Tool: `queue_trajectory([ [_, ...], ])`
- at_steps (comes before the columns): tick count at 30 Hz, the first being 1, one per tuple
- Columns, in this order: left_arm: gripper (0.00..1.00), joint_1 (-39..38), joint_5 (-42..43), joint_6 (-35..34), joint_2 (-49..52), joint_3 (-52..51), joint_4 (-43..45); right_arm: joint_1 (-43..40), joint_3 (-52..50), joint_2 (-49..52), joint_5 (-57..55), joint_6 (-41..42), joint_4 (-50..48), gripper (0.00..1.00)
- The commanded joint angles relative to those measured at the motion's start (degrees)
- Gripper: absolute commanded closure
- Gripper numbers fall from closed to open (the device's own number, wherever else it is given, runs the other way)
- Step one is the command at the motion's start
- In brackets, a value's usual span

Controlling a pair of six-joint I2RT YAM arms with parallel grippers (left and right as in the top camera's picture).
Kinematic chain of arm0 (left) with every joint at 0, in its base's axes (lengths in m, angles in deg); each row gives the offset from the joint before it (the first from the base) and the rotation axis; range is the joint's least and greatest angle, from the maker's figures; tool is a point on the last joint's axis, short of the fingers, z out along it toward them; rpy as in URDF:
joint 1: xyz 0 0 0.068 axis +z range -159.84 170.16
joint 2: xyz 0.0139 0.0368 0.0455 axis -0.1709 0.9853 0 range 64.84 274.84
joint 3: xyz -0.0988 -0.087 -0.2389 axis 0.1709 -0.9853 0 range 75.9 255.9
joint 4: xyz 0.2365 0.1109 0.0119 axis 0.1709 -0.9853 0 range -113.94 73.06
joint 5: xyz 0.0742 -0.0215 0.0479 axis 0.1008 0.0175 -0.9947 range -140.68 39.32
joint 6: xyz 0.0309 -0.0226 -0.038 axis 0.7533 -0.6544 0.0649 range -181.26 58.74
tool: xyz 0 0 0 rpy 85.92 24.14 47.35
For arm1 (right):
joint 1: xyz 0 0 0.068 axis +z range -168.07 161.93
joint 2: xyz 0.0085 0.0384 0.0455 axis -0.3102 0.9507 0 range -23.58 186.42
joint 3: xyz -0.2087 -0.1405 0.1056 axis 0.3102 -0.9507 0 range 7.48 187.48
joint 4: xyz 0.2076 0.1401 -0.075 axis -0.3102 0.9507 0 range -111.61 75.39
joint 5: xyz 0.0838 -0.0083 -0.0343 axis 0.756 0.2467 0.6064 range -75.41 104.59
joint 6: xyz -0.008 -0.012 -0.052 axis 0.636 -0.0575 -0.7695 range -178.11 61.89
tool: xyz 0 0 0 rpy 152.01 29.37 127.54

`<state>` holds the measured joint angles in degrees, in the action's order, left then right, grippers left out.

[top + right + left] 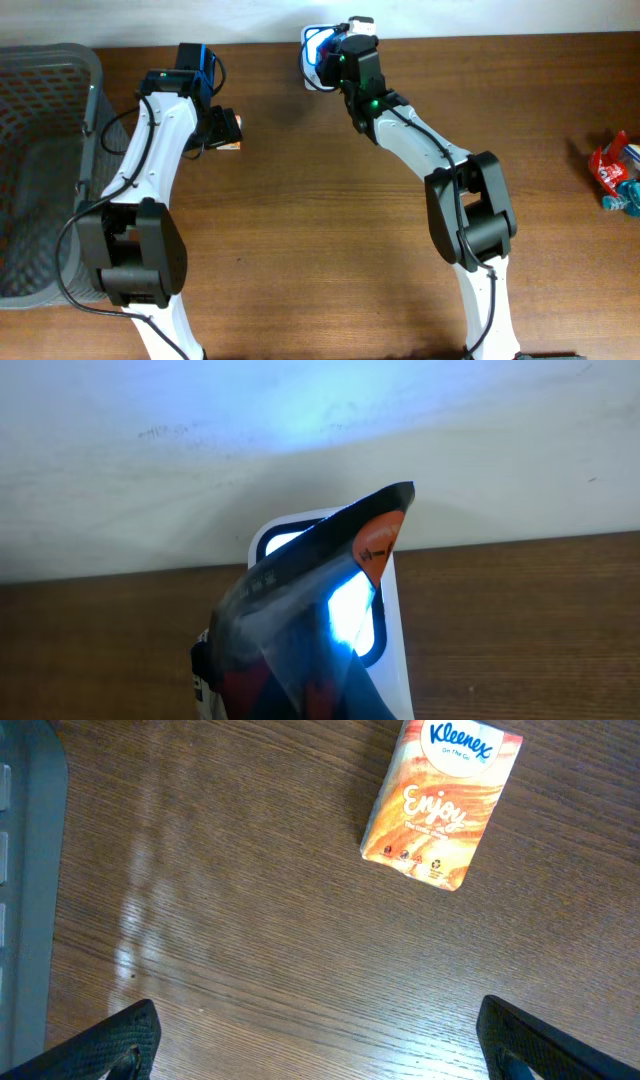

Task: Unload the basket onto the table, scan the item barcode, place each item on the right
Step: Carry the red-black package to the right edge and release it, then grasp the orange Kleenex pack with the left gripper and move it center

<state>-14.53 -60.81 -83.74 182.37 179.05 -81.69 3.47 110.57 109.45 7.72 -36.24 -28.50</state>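
A dark glossy packet with an orange tab (300, 610) fills the right wrist view, held up against the white scanner (392, 650), whose window glows blue. The packet hides my right fingers. From overhead my right gripper (338, 55) is at the scanner (308, 42) on the table's back edge, shut on the packet. My left gripper (320, 1055) hangs open over bare wood, its fingertips (125, 1038) wide apart. An orange Kleenex tissue pack (440, 805) lies flat ahead of it, untouched.
A grey mesh basket (40, 150) stands at the left edge of the table. Red and blue packets (615, 170) lie at the far right edge. The tissue pack (230, 132) lies beside my left arm. The wall runs along the back.
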Motion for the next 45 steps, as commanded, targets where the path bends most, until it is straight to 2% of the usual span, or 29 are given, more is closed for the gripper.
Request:
queue_trajectory([
  [1,0.01,0.4,-0.6,0.3,-0.2,-0.7,0.0,-2.4,0.8,-6.3,-1.4,-0.4,1.8,0.96],
  [5,0.01,0.4,-0.6,0.3,-0.2,-0.7,0.0,-12.3,0.8,-14.2,-1.6,6.8,15.2,0.96],
  [9,0.01,0.4,-0.6,0.3,-0.2,-0.7,0.0,-25.9,0.7,-15.6,-1.8,7.6,32.1,0.93],
  [11,0.01,0.4,-0.6,0.3,-0.2,-0.7,0.0,-33.6,0.5,-15.1,-5.5,7.6,41.0,0.94],
  [15,0.01,0.4,-0.6,0.3,-0.2,-0.7,0.0,-45.7,-0.9,-14.4,-7.3,7.6,47.4,0.89],
  [16,0.01,0.4,-0.6,0.3,-0.2,-0.7,0.0,-47.4,-1.5,-14.4,-7.2,7.6,47.5,0.84],
  [19,0.01,0.4,-0.6,0.3,-0.2,-0.7,0.0,-50.9,-2.6,-14.4,-7.2,7.6,47.7,0.82],
  [21,0.01,0.4,-0.6,0.3,-0.2,-0.7,0.0,-51.7,-3.4,-14.4,-7.3,7.6,47.6,0.74],
  [23,0.01,0.4,-0.6,0.3,-0.2,-0.7,-0.1,-51.5,-3.8,-14.4,-6.9,7.6,47.7,0.71],
  [25,0.01,0.4,-0.6,0.3,-0.2,-0.7,0.0,-51.1,-3.8,-14.4,-3.9,7.6,48.4,0.59],
  [26,0.01,0.4,-0.6,0.3,-0.2,-0.7,0.0,-50.6,-3.9,-14.4,2.5,7.5,49.2,0.49],
  [28,0.01,0.3,-0.6,0.3,-0.2,-0.7,0.0,-49.5,-3.9,-14.4,13.6,7.5,51.6,0.48],
  [29,0.01,0.4,-0.6,0.3,-0.2,-0.7,0.0,-47.9,-4.2,-14.4,20.7,7.6,54.2,0.43],
  [30,0.01,0.4,-0.6,0.3,-0.2,-0.7,0.0,-46.3,-4.6,-14.4,23.1,7.6,55.6,0.38],
  [31,0.01,0.4,-0.6,0.3,-0.2,-0.7,0.0,-44.7,-5.1,-14.4,23.7,7.6,56.6,0.31],
  [32,0.01,0.4,-0.6,0.3,-0.2,-0.7,0.0,-42.2,-5.4,-14.4,23.6,7.6,57.9,0.01],
  [39,0.01,0.3,2.2,0.2,-0.2,-0.7,-0.1,-33.1,-5.4,-14.4,23.6,7.5,58.1,0.02],
  [42,0.01,-0.2,24.1,0.1,-0.2,-0.7,0.4,-32.1,-5.4,-14.4,23.6,7.6,58.1,0.02],
  [43,0.01,-1.2,27.1,0.1,-0.2,-1.4,2.6,-32.1,-5.4,-14.4,23.6,7.6,58.1,0.01],
  [44,0.01,-2.7,25.2,0.3,-0.2,-1.9,5.1,-32.1,-5.4,-14.4,23.6,7.6,58.1,0.02],
  [45,0.01,-4.2,19.3,0.3,-0.2,-2.6,7.7,-32.1,-5.4,-14.4,23.6,7.5,58.1,0.01],
])
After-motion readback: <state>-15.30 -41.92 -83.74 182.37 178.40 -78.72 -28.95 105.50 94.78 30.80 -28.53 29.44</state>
